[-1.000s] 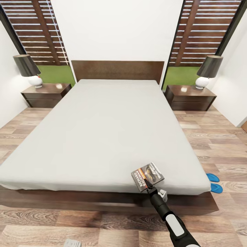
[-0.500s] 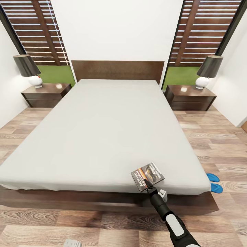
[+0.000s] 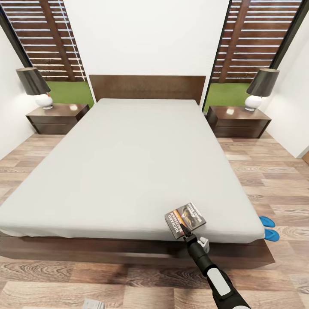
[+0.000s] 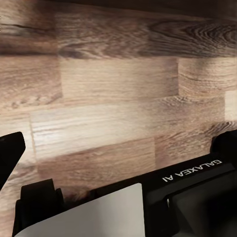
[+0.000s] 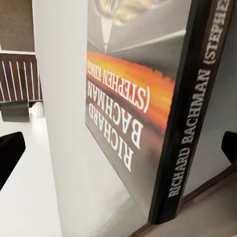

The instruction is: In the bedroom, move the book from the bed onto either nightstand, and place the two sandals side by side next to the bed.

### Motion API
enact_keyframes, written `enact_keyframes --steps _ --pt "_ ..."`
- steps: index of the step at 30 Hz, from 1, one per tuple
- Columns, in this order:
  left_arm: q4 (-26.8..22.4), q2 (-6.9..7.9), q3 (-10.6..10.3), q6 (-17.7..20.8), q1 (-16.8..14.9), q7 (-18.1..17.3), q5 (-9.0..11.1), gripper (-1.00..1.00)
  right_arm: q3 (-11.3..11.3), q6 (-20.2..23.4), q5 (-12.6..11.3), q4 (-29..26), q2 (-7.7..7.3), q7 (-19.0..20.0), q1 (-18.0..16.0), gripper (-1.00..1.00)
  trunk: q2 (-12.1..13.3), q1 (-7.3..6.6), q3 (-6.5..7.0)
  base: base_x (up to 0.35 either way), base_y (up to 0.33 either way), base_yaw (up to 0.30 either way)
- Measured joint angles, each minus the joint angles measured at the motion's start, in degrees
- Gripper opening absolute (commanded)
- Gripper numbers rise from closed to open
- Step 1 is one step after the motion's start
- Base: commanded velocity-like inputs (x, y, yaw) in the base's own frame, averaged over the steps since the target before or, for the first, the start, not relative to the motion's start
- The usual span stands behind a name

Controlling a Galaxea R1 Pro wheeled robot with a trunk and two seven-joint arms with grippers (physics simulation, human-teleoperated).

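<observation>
The book (image 3: 186, 219) lies flat on the bed (image 3: 128, 163), at the mattress's near edge, right of centre, orange band and white lettering up. My right gripper (image 3: 187, 231) reaches over the mattress edge at the book's near side. In the right wrist view its dark fingertips stand wide apart, open, with the book (image 5: 133, 113) between them. The two sandals (image 3: 267, 221) (image 3: 271, 234) lie on the floor by the bed's right corner, partly hidden by the mattress. One nightstand (image 3: 58, 118) stands left of the headboard, the other nightstand (image 3: 238, 121) to its right. My left gripper (image 4: 118, 148) hangs open over the plank floor.
Each nightstand carries a lamp, one dark-shaded lamp (image 3: 36, 88) on the left and one lamp (image 3: 259, 88) on the right. Wood-plank floor (image 3: 274, 180) runs along both sides of the bed. White walls close in at far left and right.
</observation>
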Motion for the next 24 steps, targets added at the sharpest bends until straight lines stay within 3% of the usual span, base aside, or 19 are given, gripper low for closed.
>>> enact_keyframes --steps 24 --pt "0.0 0.00 -0.1 0.0 0.0 0.1 0.0 1.00 0.0 0.0 0.0 0.0 -0.02 0.1 0.0 1.00 0.0 0.00 0.00 0.000 0.063 0.000"
